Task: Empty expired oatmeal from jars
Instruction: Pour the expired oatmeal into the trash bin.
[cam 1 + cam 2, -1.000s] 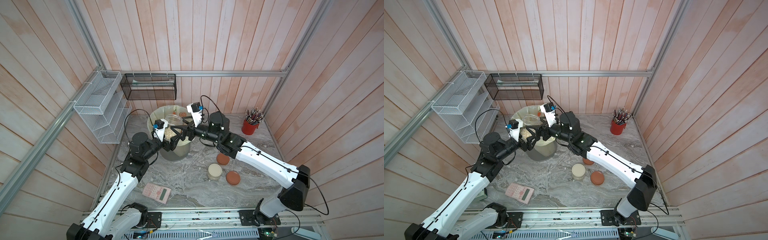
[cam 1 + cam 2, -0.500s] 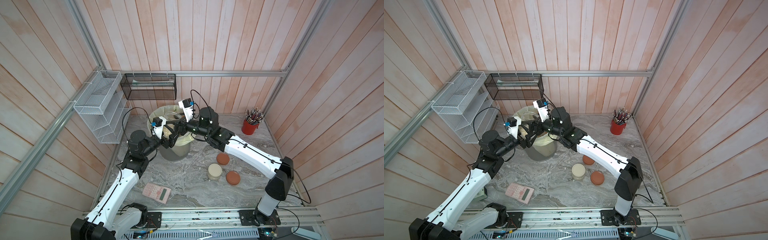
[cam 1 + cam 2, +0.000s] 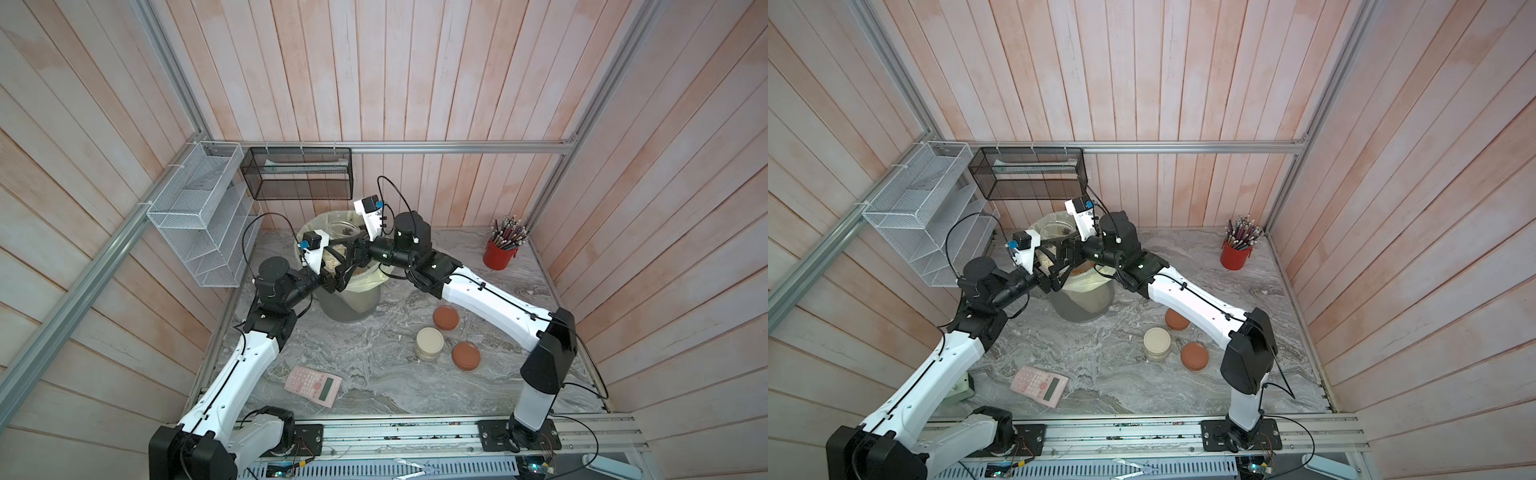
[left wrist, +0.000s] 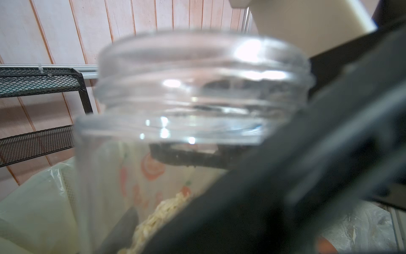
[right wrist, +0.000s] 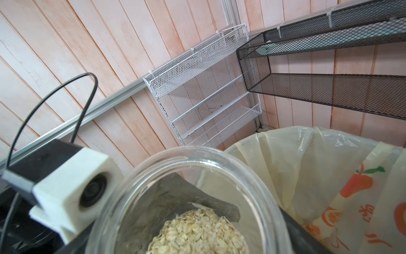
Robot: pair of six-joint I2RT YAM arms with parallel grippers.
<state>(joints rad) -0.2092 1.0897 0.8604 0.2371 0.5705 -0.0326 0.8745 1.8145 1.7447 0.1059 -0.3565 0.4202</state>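
While both arms reach in over the grey bin [image 3: 353,301], the left gripper [image 3: 336,268] pinches an open jar [image 5: 197,187] above the bin's cream, orange-printed liner [image 5: 296,167]. One dark finger [image 5: 175,198] shows through the glass on the jar's far side. The lid is off and the threaded mouth is bare. The oatmeal [image 5: 197,233] lies in a pale, flaky heap at the jar's bottom, filling only a small part of it.

The right gripper [image 3: 353,254] sits close against the same jar from the opposite side, but I cannot tell whether its jaws press the glass or stand clear of it.

On the marble table [image 3: 374,374], well apart from the bin, a cream-lidded jar [image 3: 430,341] stands just beside two terracotta-orange lids [image 3: 446,318] — whether jars sit under them I cannot tell. A pink calculator [image 3: 313,384] lies near the front edge, and a red pencil cup [image 3: 498,255] stands in the far corner.
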